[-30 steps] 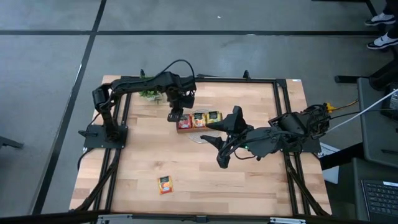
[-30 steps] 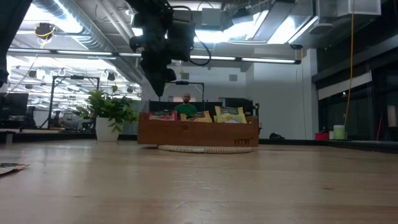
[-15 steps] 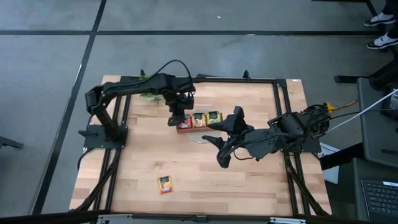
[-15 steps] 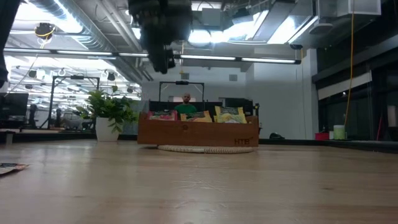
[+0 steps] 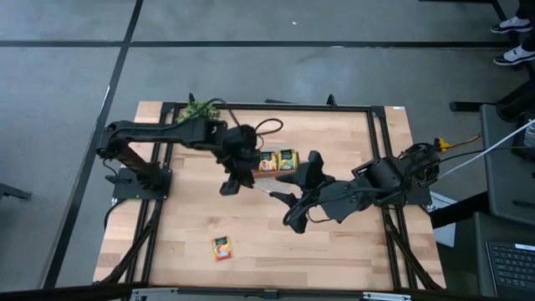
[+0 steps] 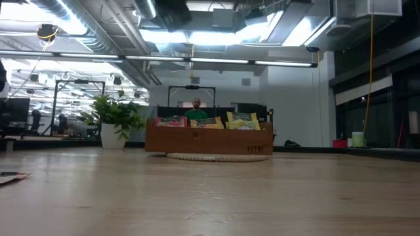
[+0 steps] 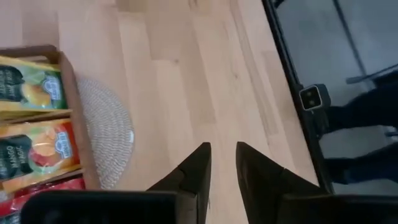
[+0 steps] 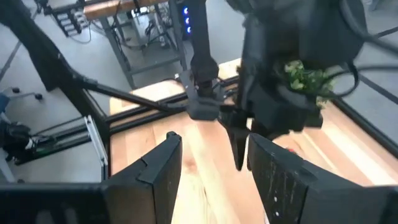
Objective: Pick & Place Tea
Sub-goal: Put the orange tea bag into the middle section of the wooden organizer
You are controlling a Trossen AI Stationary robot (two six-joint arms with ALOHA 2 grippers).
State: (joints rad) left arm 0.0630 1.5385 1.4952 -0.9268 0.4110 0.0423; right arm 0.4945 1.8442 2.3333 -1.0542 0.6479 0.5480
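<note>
Wooden table (image 5: 334,259) carries the full set-up; both arms reach in over it.

Left arm – it has pulled back from the tray (image 5: 269,170). A second ago its left tool (image 5: 227,187) hung over the red end compartment; now it stands clear of the tray's near wall, on the side towards the open table. The low view confirms this, since the arm has left the frame above the tray. In the left wrist view the left tool (image 7: 221,146) shows its fingers a narrow gap apart with bare table between them – nothing is held.

Right arm: waiting. The right tool (image 5: 284,199) sits just beside the left tool, its fingers spread wide and empty.

Tray contents, just beside the left tool: tea sachets sorted into red (image 7: 37,194), orange (image 7: 37,146) and yellow-green (image 7: 25,87) compartments. A woven mat (image 7: 109,137) lies under the tray.

Loose sachet (image 5: 221,247): orange, flat on the table, well apart from the left tool and farther out from the tray than it. It is the only sachet seen outside the tray.

Judgement: the withdrawal with an empty tool suggests a red sachet was just delivered. One item appears outstanding. The next move would be a reach to the loose sachet; a flat packet on flat wood leaves little edge to pinch, so a slipped grasp is the risk.
</note>
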